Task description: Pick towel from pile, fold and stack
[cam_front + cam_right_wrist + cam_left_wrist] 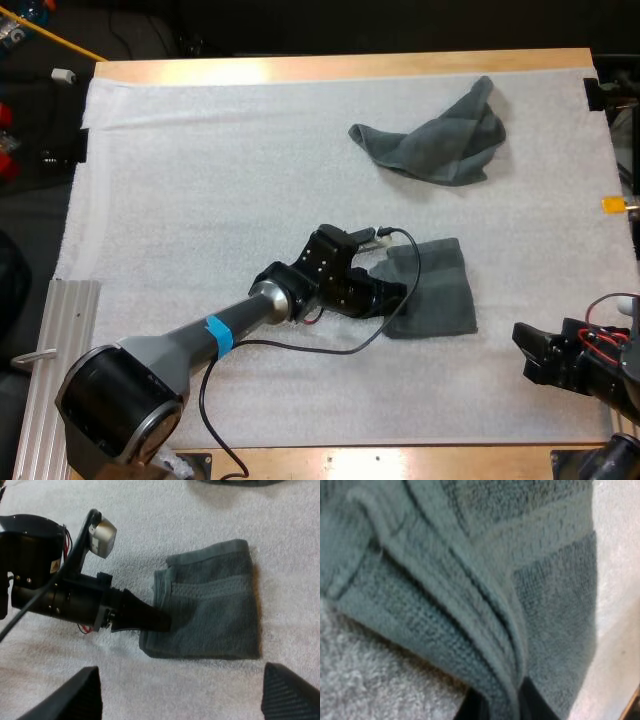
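A folded dark grey-green towel [438, 288] lies flat on the white mat [200, 200], right of centre. My left gripper [400, 295] is at its left edge, shut on a raised fold of the cloth. In the left wrist view that fold [470, 605] runs down between the two black fingers [535, 705]. The right wrist view has the same gripper [162, 621] pinching the towel [220, 610] at its near-left edge. A crumpled towel [440, 135] sits at the back right. My right gripper [522, 355] hovers open, short of the folded towel, with nothing between its fingers [70, 695].
A grooved metal rail [55, 350] lies along the mat's left front side. The mat's left half is bare white fuzzy cloth. The wooden table edge [340, 68] runs along the far side.
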